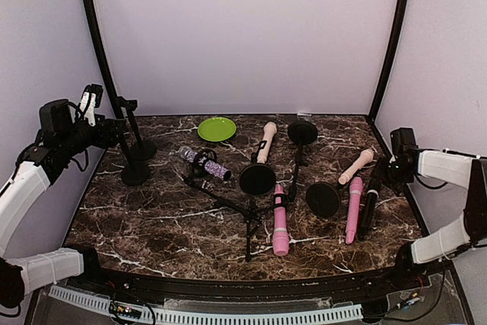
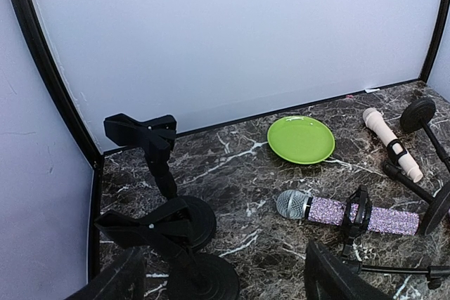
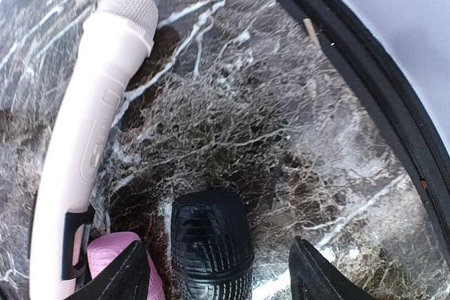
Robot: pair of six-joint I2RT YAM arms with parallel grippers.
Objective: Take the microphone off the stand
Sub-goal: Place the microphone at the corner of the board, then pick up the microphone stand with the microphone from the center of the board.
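A purple glitter microphone (image 1: 205, 164) lies in the clip of a folded black tripod stand (image 1: 228, 205) at centre left; it also shows in the left wrist view (image 2: 351, 212). My left gripper (image 1: 116, 132) is open and empty, raised at the far left beside two empty clamp stands (image 2: 151, 173); in its own view (image 2: 221, 287) the fingers stand wide apart. My right gripper (image 1: 380, 176) is open at the right edge. In its own view (image 3: 219, 279) the jaws straddle the head of a black microphone (image 3: 211, 244) lying on the table, without closing on it.
A green plate (image 1: 217, 129) sits at the back. A cream microphone (image 1: 266, 141) in a clip, two pink microphones (image 1: 280, 222) (image 1: 354, 207) and another cream one (image 1: 356, 165) lie around three round-based stands (image 1: 257, 179). The enclosure's black frame (image 3: 365, 82) runs close on the right.
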